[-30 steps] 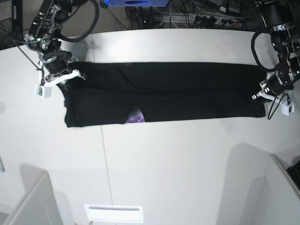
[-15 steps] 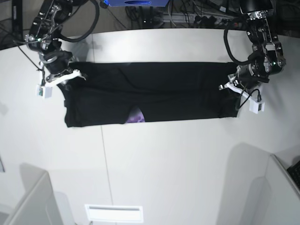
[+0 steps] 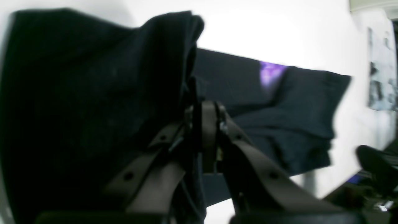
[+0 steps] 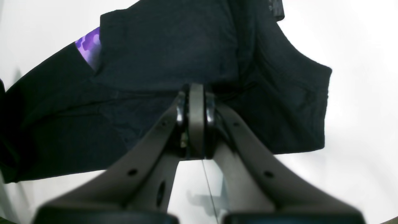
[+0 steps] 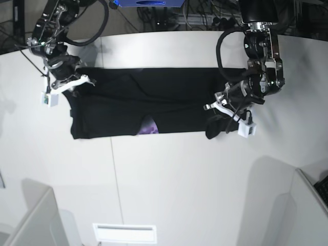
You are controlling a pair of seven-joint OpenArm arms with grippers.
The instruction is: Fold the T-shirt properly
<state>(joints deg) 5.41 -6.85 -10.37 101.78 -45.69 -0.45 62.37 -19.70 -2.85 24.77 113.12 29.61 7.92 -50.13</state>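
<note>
R tool at far left of base view, hovering above the shirt's end, no cloth betw. closed tips. Shirt lies flat as a long black strip across the white counter. Purple print patch peeks out at lower edge, mid-strip. L tool at right end, clenched on that end of shirt, lifted off counter w/ cloth bunched and hanging below it.

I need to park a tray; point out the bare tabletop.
Free: the wide table stretch in front of the T-shirt, and the strip behind it. Crowded: both shirt ends, where the left gripper clamps cloth and the right gripper hovers.
</note>
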